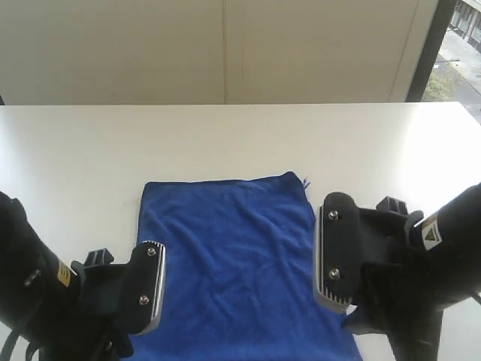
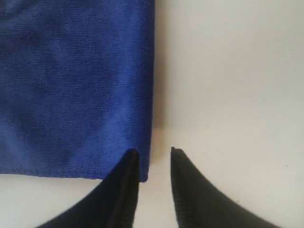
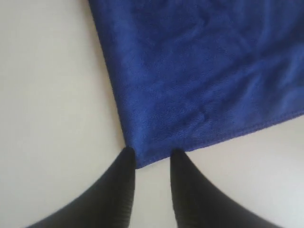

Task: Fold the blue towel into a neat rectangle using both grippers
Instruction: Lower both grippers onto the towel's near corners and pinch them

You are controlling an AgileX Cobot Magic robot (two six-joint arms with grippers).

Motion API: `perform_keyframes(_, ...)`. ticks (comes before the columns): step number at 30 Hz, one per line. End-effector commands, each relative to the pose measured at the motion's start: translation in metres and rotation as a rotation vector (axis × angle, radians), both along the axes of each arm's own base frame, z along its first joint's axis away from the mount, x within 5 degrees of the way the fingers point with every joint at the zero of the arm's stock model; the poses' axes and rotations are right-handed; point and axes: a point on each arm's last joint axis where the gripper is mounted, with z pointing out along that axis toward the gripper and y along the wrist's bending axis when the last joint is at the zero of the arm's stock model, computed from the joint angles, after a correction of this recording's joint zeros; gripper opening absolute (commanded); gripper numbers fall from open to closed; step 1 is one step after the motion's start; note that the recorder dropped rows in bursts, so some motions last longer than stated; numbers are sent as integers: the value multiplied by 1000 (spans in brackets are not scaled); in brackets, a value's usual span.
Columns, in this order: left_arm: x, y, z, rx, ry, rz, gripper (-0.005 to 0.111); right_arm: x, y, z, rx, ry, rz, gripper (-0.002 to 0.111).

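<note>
- Nearest to me are two black arms, one at each near corner of the towel [image 1: 233, 256], and each carries one gripper.
- The left gripper [image 2: 154, 152] is at the towel's near left corner. Its two fingers [image 2: 123, 190] stand a narrow gap apart, with bare table showing between them. One tip overlaps the towel's side edge just above the corner and the other is off the cloth. I can't tell whether the overlapping tip touches the cloth.
- The right gripper [image 3: 151, 153] is at the towel's near right corner. Its two fingers [image 3: 190, 190] are also narrowly parted, with the corner's point lying in the gap. I see no grip on it.
- I count one ribbed silver plate on each gripper body beside the towel, each with two screws; the right plate [image 1: 331, 252] stands further up the towel's side than the left.
- Each arm has one small yellowish label [image 1: 430, 233]; the writing is too small for me to read.
- There is one towel, blue, spread flat on the white table [image 1: 225, 143]. Its side edges run away from me and its far edge runs across. The near edge is cut off in the exterior view, so I can't call the long axis.
- One small tab [image 1: 306, 181] sticks out at the towel's far right corner.
- Beyond the towel are bare table, then a pale wall [image 1: 225, 53] and a window [image 1: 460, 45] at far right.
</note>
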Motion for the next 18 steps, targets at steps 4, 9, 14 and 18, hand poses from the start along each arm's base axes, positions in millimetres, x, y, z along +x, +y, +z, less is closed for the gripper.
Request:
perform_keyframes(4,-10,13,-18,67,-8,-59,56,3,1,-41,-90,22,170,43)
perform_keyframes(9,-7,13,-24,34,-78,-33,56,9,3,-60,-124,46,219,45)
perform_keyframes(14,-4,12,-26,16,-115,-19,56,14,5,-73,-143,67,239,54)
perform_keyframes(18,-3,12,-32,34,-95,-23,56,15,5,-77,-148,83,240,54)
